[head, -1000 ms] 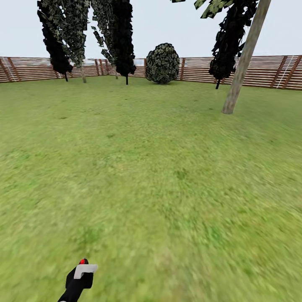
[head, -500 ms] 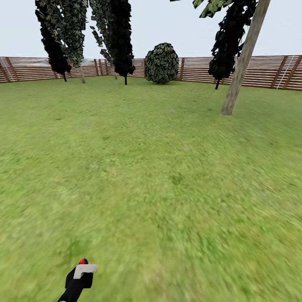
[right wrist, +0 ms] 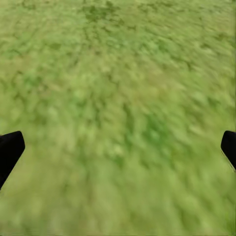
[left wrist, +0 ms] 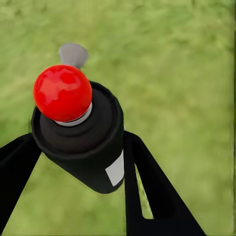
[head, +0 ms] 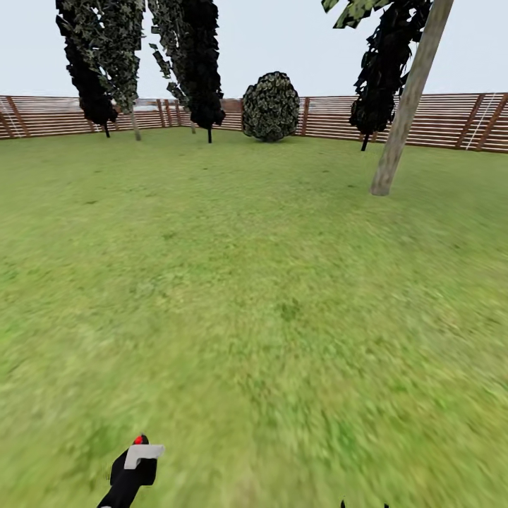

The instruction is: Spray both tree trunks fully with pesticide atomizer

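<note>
- Firmly gripped, the pesticide atomizer (left wrist: 78, 132) sits between the left gripper (left wrist: 83, 147)'s two black fingers (left wrist: 147, 191), clamped on its dark body, with the red tip (left wrist: 62, 92) pointing up toward the wrist camera over grass.
- From the head view, the same atomizer (head: 139, 440) shows as a speck of red above a light-grey finger, low at the left edge of the lawn (head: 254, 296).
- Compared with a second ago, the whole head picture has slid slightly: the tree trunk (head: 409, 99) base sits a little lower and the round bush (head: 271, 106) a little further left, so the camera has moved; the left arm keeps its place in the picture.
- Two dark points of the right gripper (head: 364, 505) now peek in at the bottom edge of the head view.
- Seen from the right wrist, that gripper (right wrist: 118, 147) is spread wide over bare grass, nothing between its fingertips (right wrist: 10, 147).
- Behind stands the slatted wooden fence (head: 437, 116), with slim dark trees (head: 201, 63) before it.
</note>
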You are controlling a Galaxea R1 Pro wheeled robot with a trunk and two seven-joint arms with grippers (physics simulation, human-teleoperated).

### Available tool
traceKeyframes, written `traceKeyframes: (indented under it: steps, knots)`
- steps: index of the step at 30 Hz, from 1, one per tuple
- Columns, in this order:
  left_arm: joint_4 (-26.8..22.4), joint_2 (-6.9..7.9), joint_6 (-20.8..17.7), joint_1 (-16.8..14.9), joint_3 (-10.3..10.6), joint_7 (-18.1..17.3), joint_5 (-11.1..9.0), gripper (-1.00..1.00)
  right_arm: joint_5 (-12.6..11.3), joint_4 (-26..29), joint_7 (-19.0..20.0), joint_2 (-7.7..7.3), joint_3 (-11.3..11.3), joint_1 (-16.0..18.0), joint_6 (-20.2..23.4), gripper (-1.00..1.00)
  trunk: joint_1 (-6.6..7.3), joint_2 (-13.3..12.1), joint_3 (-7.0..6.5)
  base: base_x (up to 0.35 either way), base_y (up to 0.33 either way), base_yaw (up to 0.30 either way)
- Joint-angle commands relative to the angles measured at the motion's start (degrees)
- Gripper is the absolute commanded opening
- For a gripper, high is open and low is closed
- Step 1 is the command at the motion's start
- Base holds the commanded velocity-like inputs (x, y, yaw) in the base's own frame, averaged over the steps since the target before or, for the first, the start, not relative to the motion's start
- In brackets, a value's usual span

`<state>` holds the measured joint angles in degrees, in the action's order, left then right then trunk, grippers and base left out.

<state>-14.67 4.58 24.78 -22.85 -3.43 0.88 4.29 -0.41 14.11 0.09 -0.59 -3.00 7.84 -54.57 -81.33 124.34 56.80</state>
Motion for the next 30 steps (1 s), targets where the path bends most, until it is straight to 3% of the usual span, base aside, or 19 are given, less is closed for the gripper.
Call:
traceKeyframes:
  steps: [1,7,30]
  knots:
    - [0.0,0.0,0.0,0.0,0.0,0.0,0.0,-1.0,0.0,0.1,-0.1,0.04,0.0,0.0,0.0,1.0,0.0,0.0,0.0,0.231,-0.196,0.0]
    - [0.0,-0.01,0.0,0.0,0.0,0.0,0.0,-1.0,0.0,0.0,0.1,-0.02,0.1,0.0,0.0,1.0,0.0,0.0,0.0,0.231,-0.196,-0.1]
    - [0.1,-0.06,0.0,0.0,0.0,0.1,-0.2,-1.0,0.1,0.0,0.3,-0.11,0.4,0.0,-0.1,1.0,0.0,0.0,0.0,0.239,-0.191,-0.296]
